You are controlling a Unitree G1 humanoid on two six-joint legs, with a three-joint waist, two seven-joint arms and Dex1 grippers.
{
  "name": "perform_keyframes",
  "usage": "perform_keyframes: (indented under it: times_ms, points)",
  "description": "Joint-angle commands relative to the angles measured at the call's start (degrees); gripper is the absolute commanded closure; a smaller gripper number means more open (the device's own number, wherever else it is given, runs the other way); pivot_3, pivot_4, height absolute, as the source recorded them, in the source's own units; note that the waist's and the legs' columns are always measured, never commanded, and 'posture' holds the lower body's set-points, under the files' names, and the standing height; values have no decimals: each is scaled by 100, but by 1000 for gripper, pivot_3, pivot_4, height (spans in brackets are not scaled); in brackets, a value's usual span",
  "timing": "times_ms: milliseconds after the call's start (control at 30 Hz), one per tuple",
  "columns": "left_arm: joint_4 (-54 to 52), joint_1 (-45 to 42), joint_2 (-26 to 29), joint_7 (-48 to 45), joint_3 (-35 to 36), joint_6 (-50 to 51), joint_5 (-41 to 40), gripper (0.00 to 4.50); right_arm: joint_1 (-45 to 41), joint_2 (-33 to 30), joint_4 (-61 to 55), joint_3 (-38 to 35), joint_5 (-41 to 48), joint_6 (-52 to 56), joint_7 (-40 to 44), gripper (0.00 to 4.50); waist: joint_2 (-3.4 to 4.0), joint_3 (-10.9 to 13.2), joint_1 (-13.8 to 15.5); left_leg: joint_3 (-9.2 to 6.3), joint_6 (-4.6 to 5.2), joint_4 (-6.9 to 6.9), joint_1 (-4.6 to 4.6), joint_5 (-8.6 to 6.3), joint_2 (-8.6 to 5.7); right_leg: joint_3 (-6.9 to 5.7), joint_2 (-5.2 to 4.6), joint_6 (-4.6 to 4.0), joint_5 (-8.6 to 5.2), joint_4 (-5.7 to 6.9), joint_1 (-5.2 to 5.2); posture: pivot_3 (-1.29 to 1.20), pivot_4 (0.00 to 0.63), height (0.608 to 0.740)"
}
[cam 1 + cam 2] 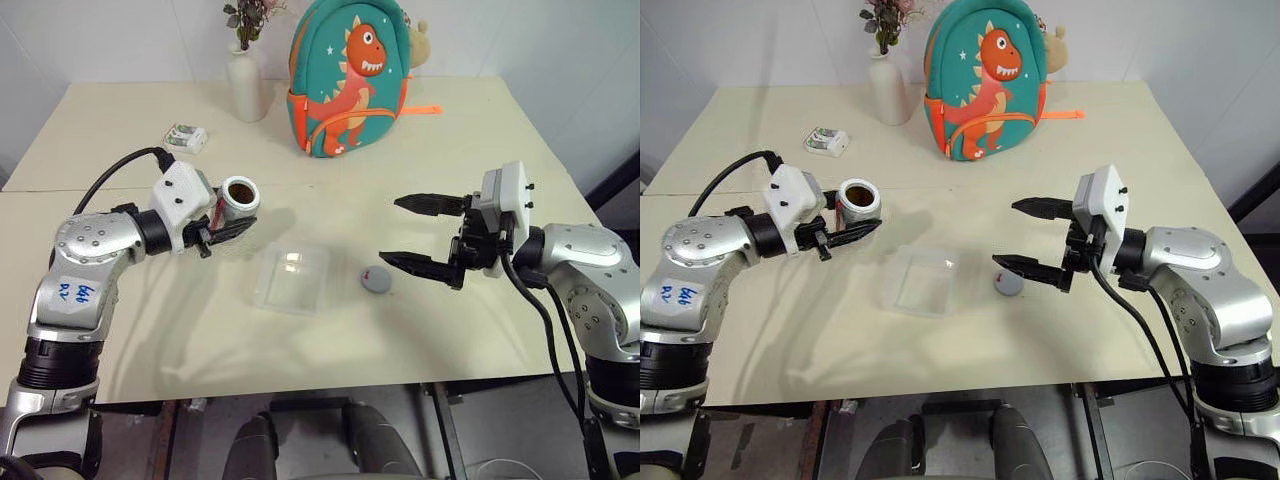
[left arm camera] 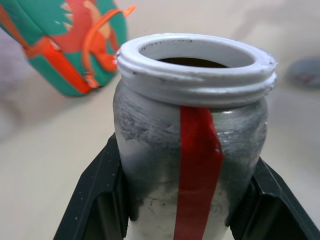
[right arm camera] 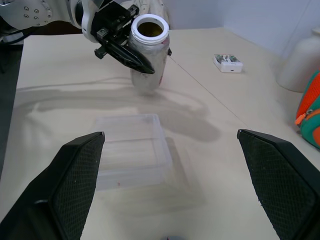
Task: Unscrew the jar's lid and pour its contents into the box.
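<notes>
- The left gripper (image 1: 228, 228) pinches the open jar (image 1: 236, 201) by its wall, upright, above the table (image 1: 450, 130) and up-left of the box (image 1: 292, 278)
- The lid (image 1: 377, 279) lies just right of the box; the right gripper (image 1: 425, 234) hangs spread and empty above it
- Next, I judge: carry the jar over the box's middle, then tip its mouth slowly
- Keep the squeeze firm while tipping, so nothing slips

Pale cream table (image 1: 480, 330), seam across its middle. Lying on it: clear box (image 1: 291, 279) near centre, grey lid (image 1: 376, 279) just beside, white-green packet (image 1: 186, 137), white vase (image 1: 246, 85), dinosaur backpack (image 1: 350, 75) at back.
</notes>
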Motion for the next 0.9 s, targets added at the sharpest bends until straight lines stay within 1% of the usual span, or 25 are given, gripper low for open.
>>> perform_keyframes:
  times_ms: [33, 100, 133, 167, 233, 267, 300, 333, 400, 433, 467, 533, 633, 667, 833, 900]
  points:
    - [-43, -245, 188, 881, -318, -1148, 1386, 2506, -23, 104, -1, -85, 20, -116, -124, 30, 0, 0, 5, 0, 0, 0, 0, 0, 0, 0, 0, 0, 0, 0, 0, 0, 150, 740]
    - [220, -371, 377, 1836, -624, -2224, 2670, 2506, -27, 158, 28, -77, 5, -129, -173, 30, 0, 0, 1, 0, 0, 0, 0, 0, -1, 2, 0, 1, 1, -1, 0, 0, 150, 740]
    - [316, -435, 396, 2157, -726, -2477, 3061, 2506, -35, 185, 47, -76, -3, -134, -200, 30, 0, 0, 4, 1, 0, 0, 0, 0, -1, 6, 0, 2, 1, -2, -1, 0, 150, 740]
    - [364, -488, 488, 2636, -845, -2911, 3615, 2506, -46, 214, 67, -79, -6, -138, -229, 30, 0, 0, 5, 5, 0, -1, 2, 0, -1, 10, 0, 3, 2, -2, -1, 0, 150, 740]
    - [372, -494, 803, 3534, -1199, -3828, 4847, 2506, -87, 279, 124, -77, -20, -153, -294, 30, 0, 0, 1, 12, 0, -1, 2, 0, -2, 18, -1, 8, 5, -3, -2, 0, 150, 740]
    - [330, -462, 953, 4142, -1366, -4158, 5554, 2506, -106, 312, 154, -77, -26, -165, -324, 30, 0, 0, -2, 17, 1, -2, 2, -1, -2, 24, -1, 11, 7, -6, -2, 0, 150, 740]
    - [313, -408, 1032, 4623, -1484, -4380, 6052, 2506, -125, 354, 180, -82, -23, -164, -367, 30, 0, 0, -1, 26, 3, -2, 3, -2, -2, 32, -3, 14, 8, -8, -3, 0, 150, 740]
    - [237, -350, 1150, 5255, -1636, -4408, 6782, 2506, -145, 392, 209, -80, -35, -175, -397, 30, 0, 0, 2, 32, 5, -3, 4, -3, -2, 36, -4, 16, 9, -9, -3, 0, 150, 740]
    - [272, -242, 1159, 6073, -1741, -4402, 7489, 2506, -185, 487, 238, -80, -39, -184, -482, 30, 0, 0, -2, 44, 8, -2, 4, -5, -2, 44, -7, 22, 12, -10, -8, 0, 150, 740]
    - [302, -220, 1129, 6383, -1782, -4320, 7775, 2506, -211, 535, 244, -79, -34, -181, -533, 30, -1, 0, -3, 51, 9, -2, 4, -6, -3, 51, -8, 25, 14, -7, -10, 0, 150, 740]
    - [428, -229, 996, 6483, -1791, -4222, 7833, 2506, -227, 578, 247, -82, -23, -185, -572, 30, -2, -1, 0, 52, 10, 0, 4, -6, -3, 51, -7, 26, 15, -6, -11, 0, 150, 740]
    - [515, -293, 893, 6976, -1896, -4118, 8247, 2506, -249, 691, 228, -91, 18, -156, -685, 30, -2, -1, 11, 55, 12, 3, 4, -4, -4, 51, -7, 28, 16, -1, -12, 0, 150, 740]
    - [734, -569, 552, 7065, -2143, -3775, 8808, 2506, -250, 868, 224, -74, -9, -168, -855, 30, -2, -1, 29, 55, 14, 11, 4, -3, -4, 51, -6, 29, 19, 2, -11, 0, 150, 740]
    - [727, -631, 501, 7239, -2182, -3688, 8979, 2506, -241, 909, 212, -70, -8, -167, -893, 30, -2, -1, 32, 55, 15, 14, 4, -3, -5, 50, -6, 30, 21, 3, -11, 0, 150, 740]
    - [801, -679, 476, 7370, -2247, -3513, 9231, 2506, -224, 1050, 191, -188, 99, -136, -1055, 30, -2, -1, -5, 57, 16, 18, 3, -4, -5, 52, -6, 33, 23, 5, -12, 0, 150, 740]
    - [821, -659, 443, 7262, -2154, -3574, 8953, 2506, -269, 1068, 246, -204, 100, -147, -1071, 30, -2, -1, -5, 56, 16, 17, 3, -4, -4, 52, -5, 33, 23, 8, -13, 0, 150, 740]
